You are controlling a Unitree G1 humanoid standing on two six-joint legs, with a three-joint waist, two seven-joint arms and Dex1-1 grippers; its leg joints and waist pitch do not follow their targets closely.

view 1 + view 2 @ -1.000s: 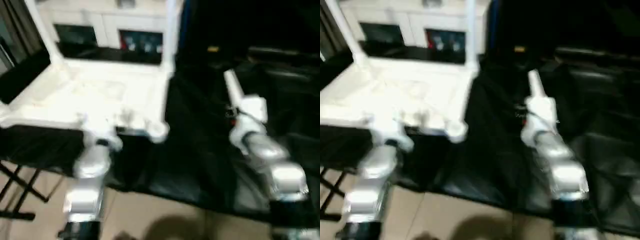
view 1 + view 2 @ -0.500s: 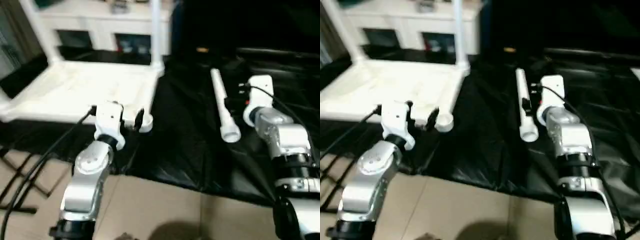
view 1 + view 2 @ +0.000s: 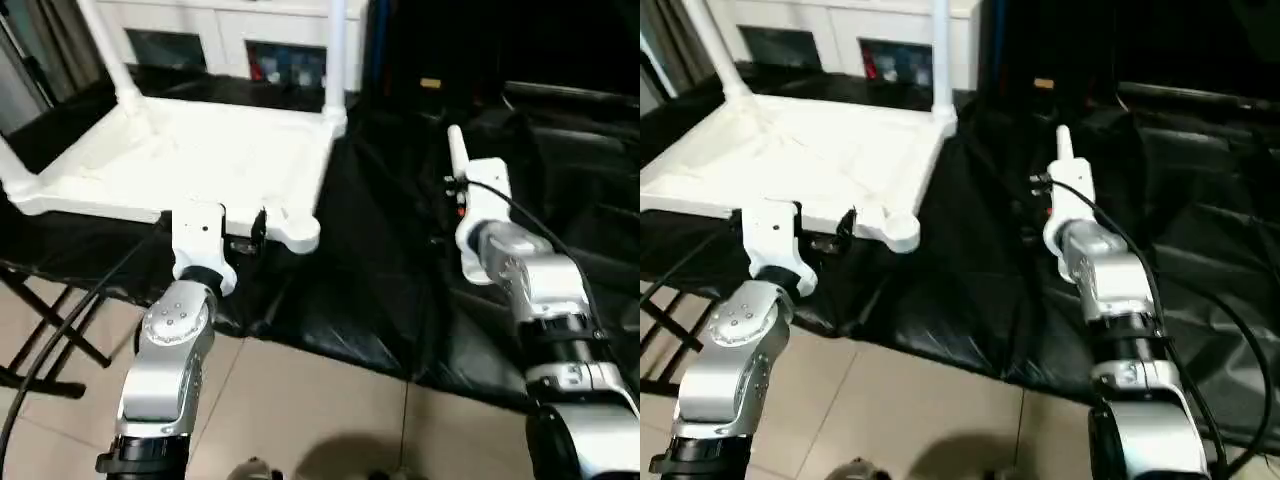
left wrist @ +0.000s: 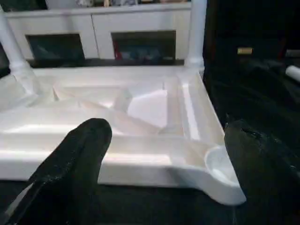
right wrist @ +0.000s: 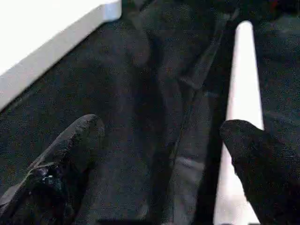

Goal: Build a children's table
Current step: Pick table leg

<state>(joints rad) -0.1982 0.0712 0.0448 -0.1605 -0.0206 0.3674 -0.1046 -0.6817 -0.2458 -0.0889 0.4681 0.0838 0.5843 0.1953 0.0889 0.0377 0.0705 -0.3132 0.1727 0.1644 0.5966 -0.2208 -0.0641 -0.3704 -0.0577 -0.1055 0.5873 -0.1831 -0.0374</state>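
- The loose white leg [image 5: 243, 93] lies on the black-draped table [image 3: 380, 290], beside one finger of the right gripper [image 5: 161, 154]; that claw is spread wide and holds nothing, so centre it over the tube before clenching.
- The upturned table top [image 3: 200, 160], two legs already standing, has an empty corner socket [image 4: 220, 164] near the left gripper [image 4: 164, 159], likewise spread and empty.
- A white cabinet [image 4: 93, 33] stands behind; the drape's folds probably could snag the leg.

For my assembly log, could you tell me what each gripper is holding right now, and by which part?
Nothing is held. The left gripper is open facing the table top; the right gripper is open beside the loose leg.
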